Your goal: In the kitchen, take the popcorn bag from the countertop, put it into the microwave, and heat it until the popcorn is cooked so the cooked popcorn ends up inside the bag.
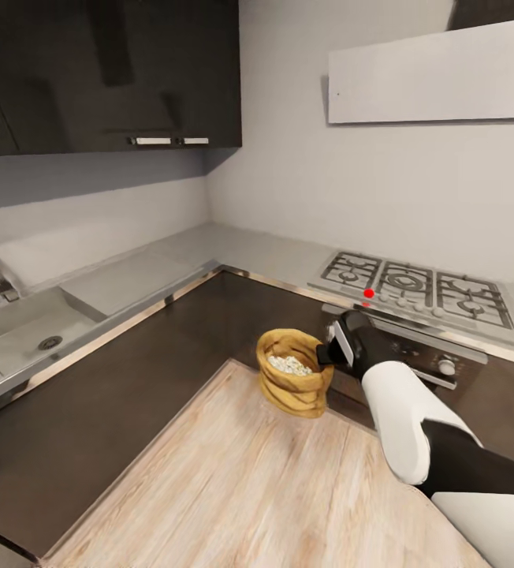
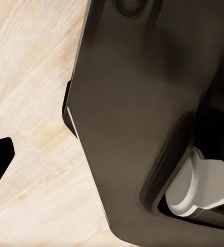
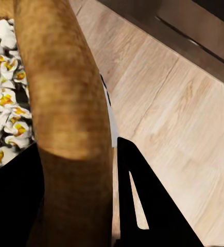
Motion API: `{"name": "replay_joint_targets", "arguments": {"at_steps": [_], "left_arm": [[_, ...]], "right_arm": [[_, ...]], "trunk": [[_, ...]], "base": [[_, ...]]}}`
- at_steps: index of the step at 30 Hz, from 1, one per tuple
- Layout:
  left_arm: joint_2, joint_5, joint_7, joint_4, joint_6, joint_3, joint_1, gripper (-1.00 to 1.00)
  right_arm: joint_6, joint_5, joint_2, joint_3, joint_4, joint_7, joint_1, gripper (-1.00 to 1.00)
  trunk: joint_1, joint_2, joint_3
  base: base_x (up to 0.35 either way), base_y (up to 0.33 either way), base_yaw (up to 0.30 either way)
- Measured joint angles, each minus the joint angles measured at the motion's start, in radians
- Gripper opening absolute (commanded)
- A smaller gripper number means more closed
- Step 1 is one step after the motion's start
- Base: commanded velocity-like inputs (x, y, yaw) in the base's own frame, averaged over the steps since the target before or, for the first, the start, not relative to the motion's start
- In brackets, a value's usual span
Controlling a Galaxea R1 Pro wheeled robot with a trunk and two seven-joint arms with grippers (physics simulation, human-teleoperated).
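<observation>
One popcorn bag [image 1: 294, 373], holding a heap of white popcorn [image 1: 289, 365], hangs above the wood floor [image 1: 233, 481] by the cabinets. The right gripper [image 1: 326, 353] pinches its rim, jaws nearly shut.

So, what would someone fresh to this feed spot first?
The tan popcorn bag, carried in mid-air above the wood floor by the right pincer, which is clamped on the bag's rolled rim. The popcorn is a pale heap inside. Behind the bag, the steel countertop turns its corner, with a gas hob to the right and a sink to the left.
</observation>
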Motion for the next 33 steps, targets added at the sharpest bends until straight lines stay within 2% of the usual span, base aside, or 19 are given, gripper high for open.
{"name": "replay_joint_targets", "arguments": {"at_steps": [3, 5, 16, 21, 27, 33], "left_arm": [[0.000, 0.000, 0.000, 0.000, 0.000, -0.001, 0.000, 1.00], [0.000, 0.000, 0.000, 0.000, 0.000, -0.001, 0.000, 1.00], [0.000, -0.002, 0.000, 0.000, 0.000, -0.001, 0.000, 1.00], [0.000, -0.002, 0.000, 0.000, 0.000, -0.001, 0.000, 1.00], [0.001, 0.000, 0.000, 0.000, 0.000, -0.001, 0.000, 1.00], [0.001, 0.002, 0.000, 0.000, 0.000, 0.000, 0.000, 1.00]], "right_arm": [[0.000, 0.007, -0.034, 0.000, -0.002, 0.000, -0.001, -1.00], [0.000, 0.002, -0.045, 0.000, -0.009, 0.000, -0.001, -1.00], [0.000, 0.003, -0.048, 0.001, -0.022, -0.002, -0.001, -1.00], [0.000, 0.002, -0.041, 0.004, -0.113, -0.003, -0.001, -1.00], [0.000, 0.000, -0.038, 0.004, -0.118, 0.000, -0.001, -1.00], [0.000, 0.001, -0.048, 0.000, -0.118, 0.000, -0.001, -1.00]], "trunk": [[0.000, 0.000, 0.000], [0.000, 0.000, 0.000], [0.000, 0.000, 0.000], [0.000, 0.000, 0.000], [0.000, 0.000, 0.000], [0.000, 0.000, 0.006]], "base": [[-0.001, 0.000, 0.000], [0.000, 0.000, 0.000], [0.000, 0.000, 0.000], [0.000, 0.000, 0.000], [0.000, 0.000, 0.000], [0.000, 0.000, 0.000]]}}
